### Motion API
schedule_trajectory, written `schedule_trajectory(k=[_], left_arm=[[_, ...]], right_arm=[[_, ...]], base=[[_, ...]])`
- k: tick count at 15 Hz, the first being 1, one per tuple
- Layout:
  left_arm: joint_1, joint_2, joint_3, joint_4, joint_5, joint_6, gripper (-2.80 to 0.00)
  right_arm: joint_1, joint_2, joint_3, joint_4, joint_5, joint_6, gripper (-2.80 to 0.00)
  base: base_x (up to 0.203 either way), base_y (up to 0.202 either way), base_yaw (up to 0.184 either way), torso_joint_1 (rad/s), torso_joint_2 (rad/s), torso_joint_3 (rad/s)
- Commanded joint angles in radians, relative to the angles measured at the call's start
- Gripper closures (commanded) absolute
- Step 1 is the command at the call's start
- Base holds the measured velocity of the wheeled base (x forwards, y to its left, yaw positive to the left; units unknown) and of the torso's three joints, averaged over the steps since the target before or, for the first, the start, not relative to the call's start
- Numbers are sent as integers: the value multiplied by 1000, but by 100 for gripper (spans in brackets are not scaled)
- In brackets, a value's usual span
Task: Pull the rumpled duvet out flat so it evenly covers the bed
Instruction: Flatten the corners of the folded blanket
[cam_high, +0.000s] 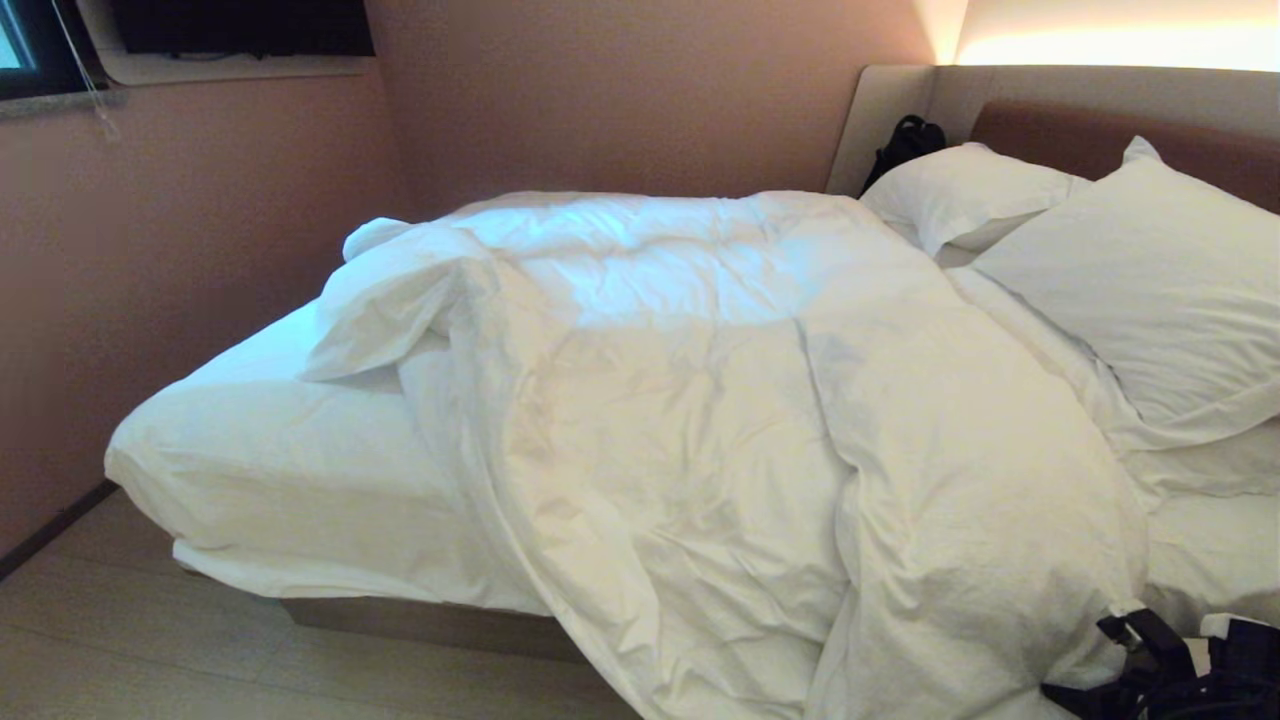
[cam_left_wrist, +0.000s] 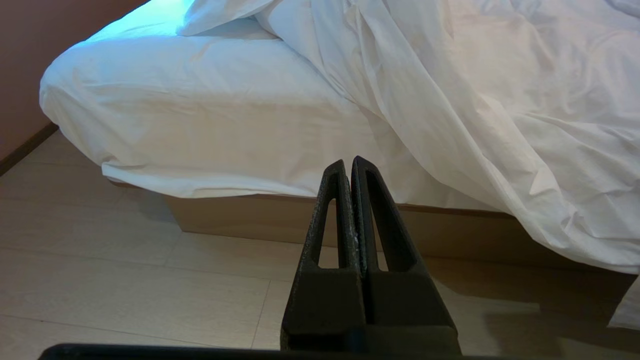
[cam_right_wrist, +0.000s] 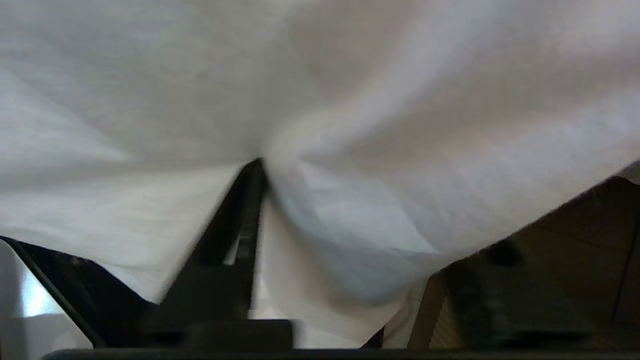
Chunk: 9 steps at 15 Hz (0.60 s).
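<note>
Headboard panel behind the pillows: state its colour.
Brown, framed by a beige padded surround; the headboard shows best in the head view.

The puffy white duvet (cam_high: 720, 400) lies rumpled across the bed (cam_high: 300, 470), bunched toward 3 o'clock, spilling over the 6 o'clock edge; the sheet at 9 o'clock is bare.

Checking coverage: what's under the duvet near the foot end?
Beside the bunched duvet the bare sheet shows over the bed's foot corner. What lies beneath the duvet is covered. Its edge spills over the near side, hiding the base there.
</note>
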<state>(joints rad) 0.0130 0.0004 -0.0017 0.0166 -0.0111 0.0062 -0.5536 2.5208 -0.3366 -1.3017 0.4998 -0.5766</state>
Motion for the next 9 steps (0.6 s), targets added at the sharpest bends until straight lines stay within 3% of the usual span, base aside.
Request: schedule_trajectory(k=[1,9], left_arm=[[1,0,0,0,0,0,0],[1,0,0,0,0,0,0]], right_arm=[[0,3,1,-10,3,-3,0],[0,3,2,-11,3,-3,0]], base=[[0,0,0,0,0,0],[0,0,0,0,0,0]])
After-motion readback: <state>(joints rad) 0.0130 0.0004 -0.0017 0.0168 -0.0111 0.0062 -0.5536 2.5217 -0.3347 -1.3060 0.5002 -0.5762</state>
